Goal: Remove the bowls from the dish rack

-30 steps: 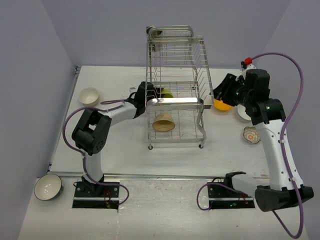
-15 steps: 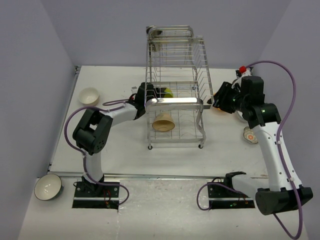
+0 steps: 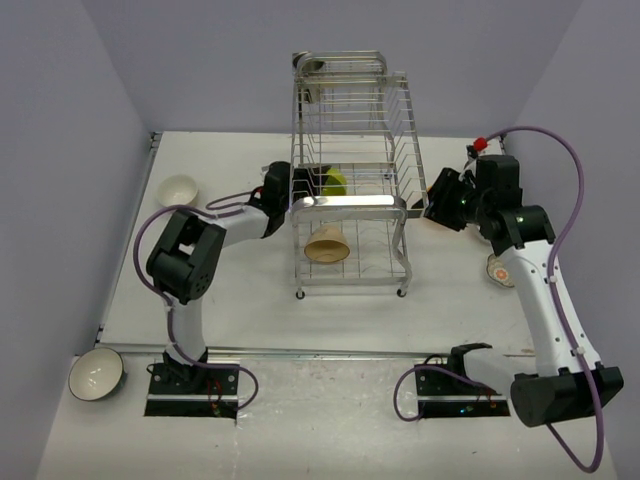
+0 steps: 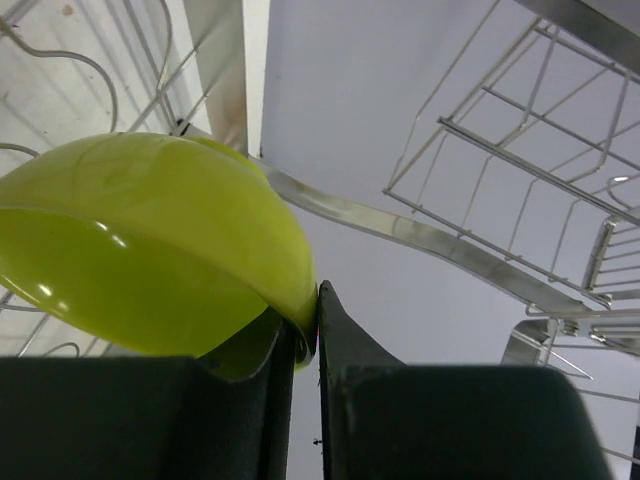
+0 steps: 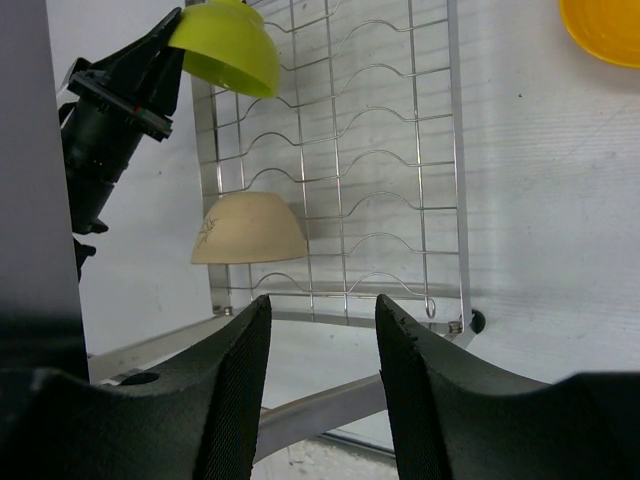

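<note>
The chrome wire dish rack (image 3: 352,110) stands mid-table. My left gripper (image 3: 300,187) reaches into its left side and is shut on the rim of a lime green bowl (image 3: 335,182). In the left wrist view my left gripper (image 4: 310,312) pinches that bowl's (image 4: 140,240) edge. A tan bowl (image 3: 327,243) lies on its side on the lower tier. My right gripper (image 3: 437,198) is open and empty just right of the rack. In the right wrist view my right gripper (image 5: 322,312) faces the rack (image 5: 400,150), the tan bowl (image 5: 248,232) and the lime bowl (image 5: 225,45).
An orange bowl (image 5: 605,25) sits on the table right of the rack. A white bowl (image 3: 178,190) is at the table's left. A small patterned dish (image 3: 497,268) lies at the right. A dark-rimmed bowl (image 3: 95,372) sits off the table's front left corner.
My right gripper turned toward the rack. My left gripper has shut on the lime bowl, which has shifted slightly.
</note>
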Motion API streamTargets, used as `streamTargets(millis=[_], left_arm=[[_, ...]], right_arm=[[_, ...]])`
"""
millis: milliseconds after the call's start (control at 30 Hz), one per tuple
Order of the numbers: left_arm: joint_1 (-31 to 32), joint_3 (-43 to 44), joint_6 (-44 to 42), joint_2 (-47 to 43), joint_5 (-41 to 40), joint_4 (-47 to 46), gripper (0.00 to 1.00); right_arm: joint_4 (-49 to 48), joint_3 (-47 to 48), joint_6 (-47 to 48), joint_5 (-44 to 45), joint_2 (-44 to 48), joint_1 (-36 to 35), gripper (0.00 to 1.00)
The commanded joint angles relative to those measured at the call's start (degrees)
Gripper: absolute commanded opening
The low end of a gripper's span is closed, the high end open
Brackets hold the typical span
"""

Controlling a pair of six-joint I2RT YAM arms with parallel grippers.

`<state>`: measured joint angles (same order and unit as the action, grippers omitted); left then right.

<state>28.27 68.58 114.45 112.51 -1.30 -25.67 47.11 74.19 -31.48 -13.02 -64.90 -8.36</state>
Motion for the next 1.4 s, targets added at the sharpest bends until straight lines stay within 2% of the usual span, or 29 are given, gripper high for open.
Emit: streamTargets(millis=[0,167,333,467,633,733,767,800,967,1033,1100,1233,1367], left_arm=[[-0.76,1.21,-0.46,-1.76,4.37,-8.33,0.0],[-2.08,-0.72,-1.25,-4.48,7.27,-9.57,0.0],[-4.53,-2.22,-3.88,-8.53,10.52,-7.21,0.0],[-8.14,-4.15,-9.05,-14.4,13.94,-2.3,0.0],[-14.46,-6.0,-15.39,-21.17,17.9,4.39,0.0],[-17.98,-3.2,-23.03,-24.25,21.16,14.74,0.0],[-18.77,-2.14,-27.75,-24.88,21.6,22.17,0.0],[-20.43,-0.39,-30.14,-26.19,21.78,25.81,0.0],[-26.85,3.84,-45.33,-27.25,21.26,50.56,0.0],[-28.18,5.16,-49.75,-28.22,18.63,58.32,0.0],[-30.2,6.39,-55.37,-29.01,16.34,63.35,0.0],[-32.31,7.98,-63.98,-29.72,6.6,74.69,0.0],[-35.56,5.0,-66.46,-28.93,2.18,77.35,0.0]], right_arm=[[1.13,2.18,-2.88,0.62,-0.92,-0.17,0.47],[3.25,0.52,-5.07,1.77,0.39,0.71,0.45],[3.25,-5.62,-6.83,-4.73,1.54,2.73,0.4],[2.11,-9.33,-6.92,-6.14,2.5,2.65,0.39],[1.93,-8.28,-6.31,-6.23,1.71,2.65,0.4],[1.93,-6.96,-6.13,-6.14,0.83,2.73,0.4],[1.93,-6.7,-6.13,-5.97,0.4,2.74,0.4],[1.93,-6.08,-6.13,-5.53,0.13,2.74,0.4],[1.93,-3.97,-6.4,-4.03,-1.36,3.26,0.41],[1.93,-2.22,-6.66,-6.83,-3.91,4.22,0.41],[1.58,-0.64,-7.71,-8.95,-6.53,5.02,0.41],[0.26,3.05,-9.56,-12.64,-9.79,5.28,0.4],[-0.53,6.57,-10.35,-15.54,-11.65,5.28,0.4]])
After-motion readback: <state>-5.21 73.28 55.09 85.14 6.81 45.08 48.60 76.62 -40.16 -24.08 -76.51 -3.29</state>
